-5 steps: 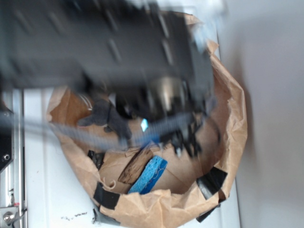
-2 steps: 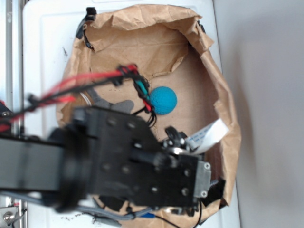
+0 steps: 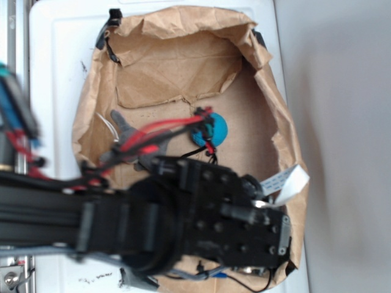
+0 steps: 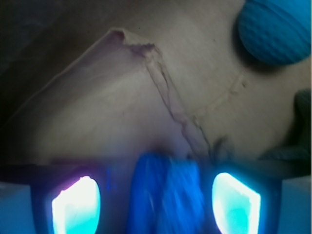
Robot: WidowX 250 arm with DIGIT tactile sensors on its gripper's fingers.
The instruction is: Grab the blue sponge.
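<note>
In the wrist view the two fingers (image 4: 75,204) stand well apart, glowing at the bottom edge, with the blue sponge (image 4: 165,195) lying blurred in the gap between them; whether either one touches it cannot be told. Past the sponge runs brown paper with a torn flap edge (image 4: 161,83). A round blue ball (image 4: 278,29) sits at the top right, apart from the sponge. In the exterior view the black arm (image 3: 201,226) covers the near end of the paper bag (image 3: 183,55), which rests on a white worktop (image 3: 61,61). A grey plush toy (image 3: 125,131) lies left of the ball.
</note>
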